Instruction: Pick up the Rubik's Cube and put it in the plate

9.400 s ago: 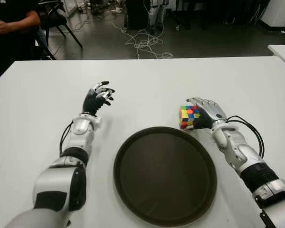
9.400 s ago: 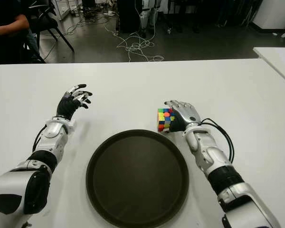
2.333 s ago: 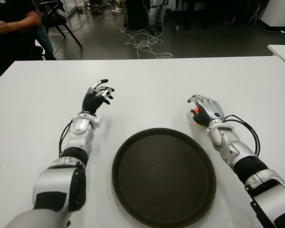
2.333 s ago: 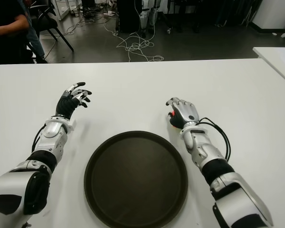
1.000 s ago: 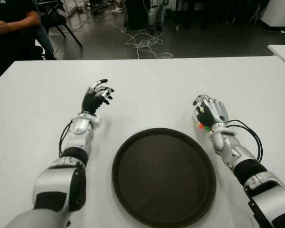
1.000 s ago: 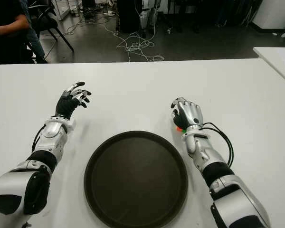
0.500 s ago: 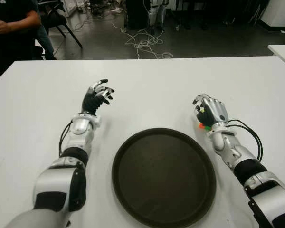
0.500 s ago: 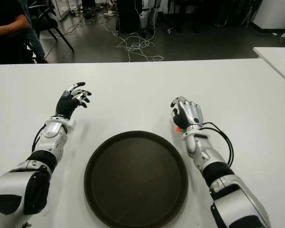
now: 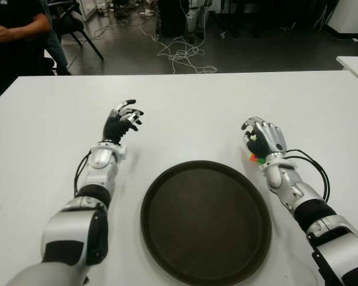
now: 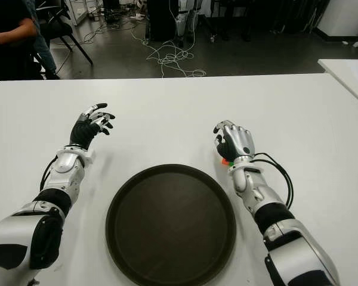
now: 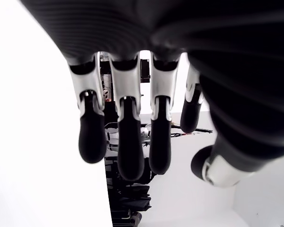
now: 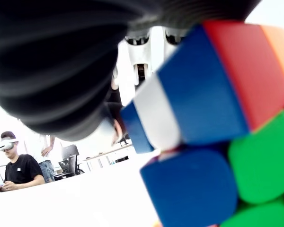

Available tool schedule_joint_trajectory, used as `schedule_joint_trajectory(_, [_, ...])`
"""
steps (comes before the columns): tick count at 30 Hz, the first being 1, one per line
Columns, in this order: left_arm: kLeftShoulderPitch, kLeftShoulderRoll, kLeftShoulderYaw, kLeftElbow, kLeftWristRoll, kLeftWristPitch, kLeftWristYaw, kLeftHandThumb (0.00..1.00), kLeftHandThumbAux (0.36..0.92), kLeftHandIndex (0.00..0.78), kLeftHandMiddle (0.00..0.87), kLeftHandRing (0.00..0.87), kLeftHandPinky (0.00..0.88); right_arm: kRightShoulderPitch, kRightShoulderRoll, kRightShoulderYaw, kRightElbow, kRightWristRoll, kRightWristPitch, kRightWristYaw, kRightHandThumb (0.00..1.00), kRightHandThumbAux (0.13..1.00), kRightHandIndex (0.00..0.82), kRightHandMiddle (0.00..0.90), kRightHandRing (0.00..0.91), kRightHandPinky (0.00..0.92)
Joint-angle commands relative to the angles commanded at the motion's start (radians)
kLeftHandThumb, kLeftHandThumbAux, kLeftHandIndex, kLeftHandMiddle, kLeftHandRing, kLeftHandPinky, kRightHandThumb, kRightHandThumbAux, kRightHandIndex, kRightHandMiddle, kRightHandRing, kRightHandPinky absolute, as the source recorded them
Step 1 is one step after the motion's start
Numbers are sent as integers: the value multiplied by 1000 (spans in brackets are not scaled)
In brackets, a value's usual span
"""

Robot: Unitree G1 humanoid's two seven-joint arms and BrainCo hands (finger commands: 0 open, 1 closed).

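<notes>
My right hand (image 9: pixel 264 140) is shut on the Rubik's Cube, just beyond the far right rim of the plate. In the eye views the hand's back hides most of the cube; only an orange and green corner (image 9: pixel 255 158) peeks out below the palm. The right wrist view shows the cube (image 12: pixel 217 142) from close by, with blue, red, green and white squares against the palm. The plate (image 9: pixel 167 179) is a dark round tray with nothing in it, at the table's near middle. My left hand (image 9: pixel 122 122) shows left of the plate, raised, its fingers (image 11: pixel 128 142) relaxed and holding nothing.
The white table (image 9: pixel 185 101) stretches wide around the plate. A person in black (image 9: pixel 12 30) sits past its far left corner. Cables (image 9: pixel 179 53) lie on the floor behind, and another white table (image 9: pixel 355 62) edges in at the right.
Since the oldest frames my right hand has closed around the cube, which stood beside it, and turned its back to me. Over the last second it has hardly moved. The left hand stays put.
</notes>
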Motion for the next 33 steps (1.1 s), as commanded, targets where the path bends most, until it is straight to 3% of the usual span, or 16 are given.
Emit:
schedule_joint_trajectory(9, [0,1,-2,-2,0,9,-5,183,681,221,427,520,583,8,-9,-4,-11,0,-17,13,699,739,405,454,404,378])
schedule_joint_trajectory(14, [0,1,-2,-3,0,10,-8,182,681,223,429,519,582,16,-16,-8,-28,0,-19,21,697,740,401,377,364,346])
schedule_joint_trajectory(22, [1,5,-12,-5,12,9,2,160,668,231,416,508,563,44,-38,-16,-108,-6,12,71,677,744,395,226,215,178])
schedule_joint_trajectory(27, [2,6,-17,-6,15,6,4,153,664,235,413,504,553,59,-46,-18,-161,-10,37,108,668,746,394,168,160,117])
schedule_joint_trajectory(29, [3,7,-19,-6,17,3,4,154,665,235,420,508,559,64,-54,-15,-182,-13,47,132,296,822,205,139,132,98])
schedule_joint_trajectory(31, [3,7,-22,-6,18,1,5,154,666,234,424,510,561,70,-61,-13,-205,-16,58,157,151,846,138,123,117,89])
schedule_joint_trajectory(33, [4,8,-23,-7,19,0,6,153,667,235,424,510,560,75,-65,-15,-225,-17,68,173,77,853,101,110,105,80])
